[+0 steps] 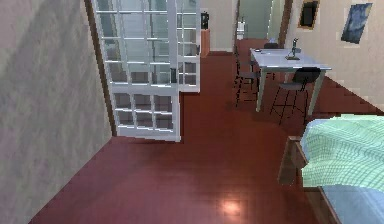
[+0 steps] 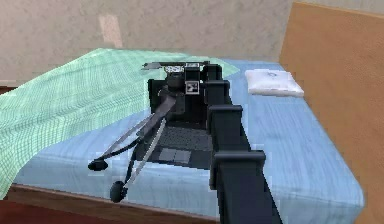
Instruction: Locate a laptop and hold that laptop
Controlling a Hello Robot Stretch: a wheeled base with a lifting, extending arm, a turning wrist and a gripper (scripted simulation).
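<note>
Glass door (image 1: 145, 70): swung wide at ten o'clock of the forward view, so the way ahead stays passable.
Green blanket (image 2: 70, 100): drapes the bed (image 2: 310, 150) from nine o'clock in the arm side view.
Gripper (image 2: 108, 178): fingers slant toward seven o'clock over the bed; I cannot tell whether it holds anything.
Laptop (image 2: 182, 152): lies dark on the bed at centre, under the far end of the arm (image 2: 238, 160), likely why the arm reaches here.
Pillow (image 2: 275, 82): two o'clock, clear of the reach.
</note>
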